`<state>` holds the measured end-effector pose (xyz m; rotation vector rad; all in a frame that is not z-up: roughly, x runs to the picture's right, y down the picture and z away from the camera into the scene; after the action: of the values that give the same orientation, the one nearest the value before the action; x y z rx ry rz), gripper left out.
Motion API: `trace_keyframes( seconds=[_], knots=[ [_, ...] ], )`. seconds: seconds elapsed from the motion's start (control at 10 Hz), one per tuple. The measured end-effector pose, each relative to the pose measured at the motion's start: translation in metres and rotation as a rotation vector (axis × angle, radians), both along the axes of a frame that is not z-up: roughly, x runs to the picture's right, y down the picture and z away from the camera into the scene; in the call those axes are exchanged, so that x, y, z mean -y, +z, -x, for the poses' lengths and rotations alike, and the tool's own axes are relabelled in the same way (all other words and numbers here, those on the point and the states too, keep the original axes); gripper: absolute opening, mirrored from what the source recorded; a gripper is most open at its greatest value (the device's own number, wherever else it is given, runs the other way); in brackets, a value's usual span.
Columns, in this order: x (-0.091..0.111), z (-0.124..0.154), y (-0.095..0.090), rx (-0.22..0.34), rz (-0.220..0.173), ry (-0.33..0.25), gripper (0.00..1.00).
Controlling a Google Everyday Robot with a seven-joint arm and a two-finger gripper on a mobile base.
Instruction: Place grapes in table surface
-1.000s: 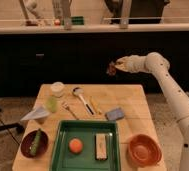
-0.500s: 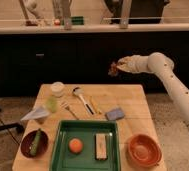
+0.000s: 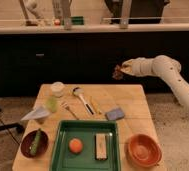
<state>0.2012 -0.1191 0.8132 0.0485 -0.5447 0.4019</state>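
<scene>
Gripper: raised in the air, closed tight on the grapes.
Grapes: dark bunch at the gripper's tip, seen above the far right edge of the table surface, not touching it.
Nearby: sponge on the planks, green tray at the near edge.

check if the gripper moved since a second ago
Yes, slightly: the gripper, shut on the grapes, has drifted right and a little down toward the far right corner of the table surface, still airborne.

The table surface bears a green tray, orange bowl, dark bowl, sponge, spoon and cup.
</scene>
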Motion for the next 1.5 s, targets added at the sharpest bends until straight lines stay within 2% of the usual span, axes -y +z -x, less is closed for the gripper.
trace_keyframes(
  seconds=[0.2, 0.7, 1.0, 1.5],
  knots=[
    [-0.007, 0.0, 0.003, 0.008, 0.012, 0.008, 0.0],
    [-0.029, -0.002, 0.026, 0.049, 0.067, 0.052, 0.0],
    [-0.048, -0.014, 0.052, 0.07, 0.121, 0.095, 0.0],
    [-0.068, -0.023, 0.092, 0.1, 0.219, 0.157, 0.0]
  ],
)
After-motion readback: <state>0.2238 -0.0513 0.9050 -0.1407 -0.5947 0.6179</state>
